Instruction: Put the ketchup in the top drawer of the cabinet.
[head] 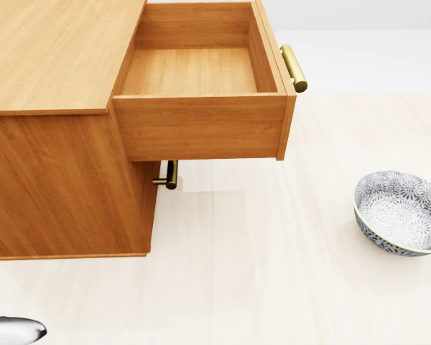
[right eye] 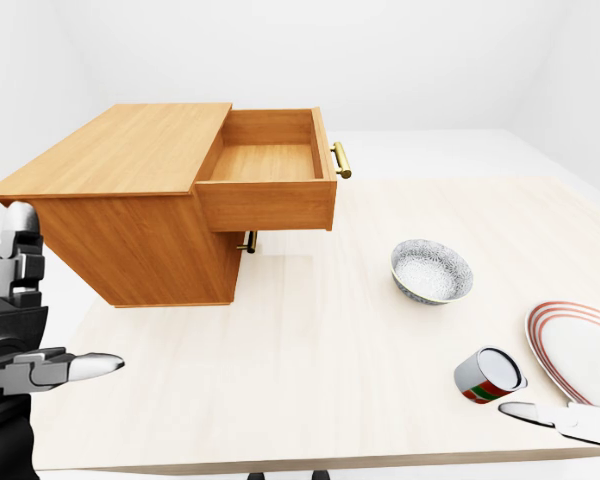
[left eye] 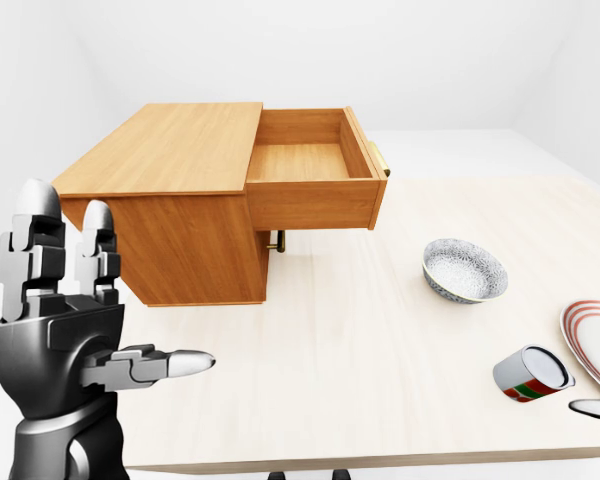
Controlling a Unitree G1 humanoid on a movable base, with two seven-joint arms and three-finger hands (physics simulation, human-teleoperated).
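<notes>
Left hand (left eye: 75, 330) spread beside cabinet (left eye: 170, 200)

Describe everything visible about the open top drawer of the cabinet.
The light-brown wooden top drawer is pulled fully out of the wooden cabinet, toward the view's right. It looks empty, its bare plank floor showing. A brass bar handle sits on its face. It hangs over the pale table, untouched by either robot hand.
</notes>
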